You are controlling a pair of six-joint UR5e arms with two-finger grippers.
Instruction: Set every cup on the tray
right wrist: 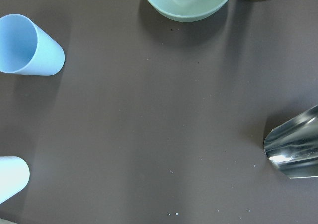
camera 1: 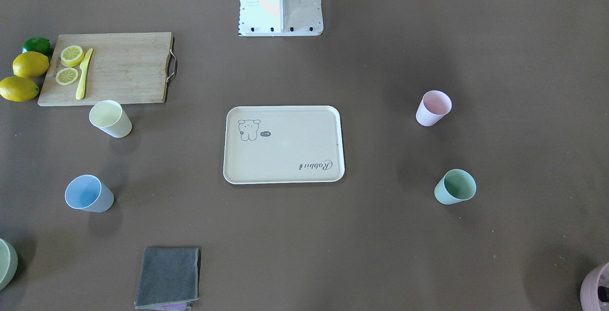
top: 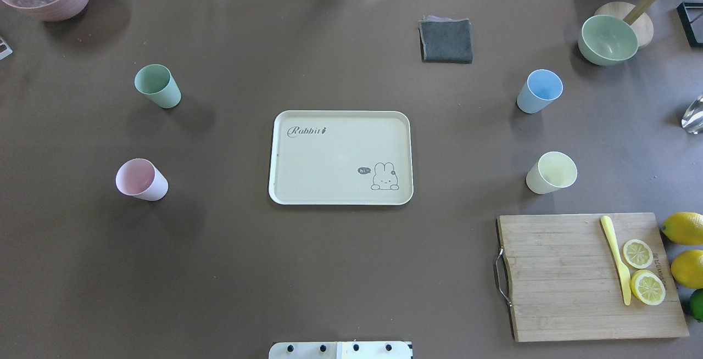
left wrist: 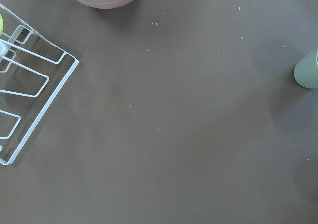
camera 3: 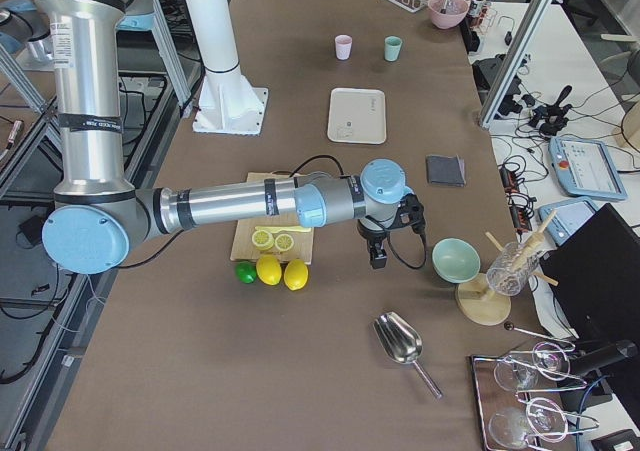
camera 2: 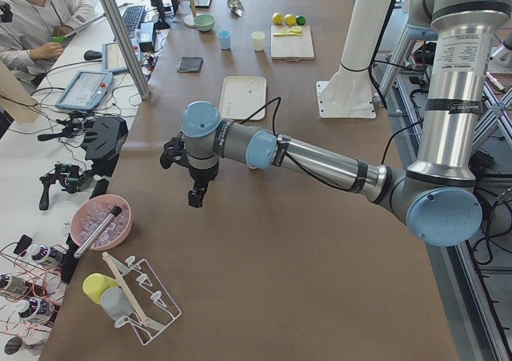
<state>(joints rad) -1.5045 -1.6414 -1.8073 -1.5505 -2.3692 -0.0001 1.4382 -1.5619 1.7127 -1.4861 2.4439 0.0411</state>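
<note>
Four matte cups: yellow [top: 551, 172], pink [top: 141, 179], blue [top: 539, 91], mint [top: 157, 85], around cream tray [top: 340, 150]; left fingers [camera 2: 194, 198], right fingers [camera 3: 378, 260]: empty; whether open or closed, cannot tell.

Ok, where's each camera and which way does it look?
Front-facing: across the table, facing the robot, down on the tray; robot's base shows.
Overhead: behind the robot, down on the tray; base edge shows.
Exterior left: table's left end, looking along; left arm, left end effector.
Exterior right: right end, looking along; right arm, right end effector.
Left wrist: down at table, mint green cup; no robot.
Right wrist: down at table, light blue cup; no robot.
Shared: front-facing and overhead both show the tray.
</note>
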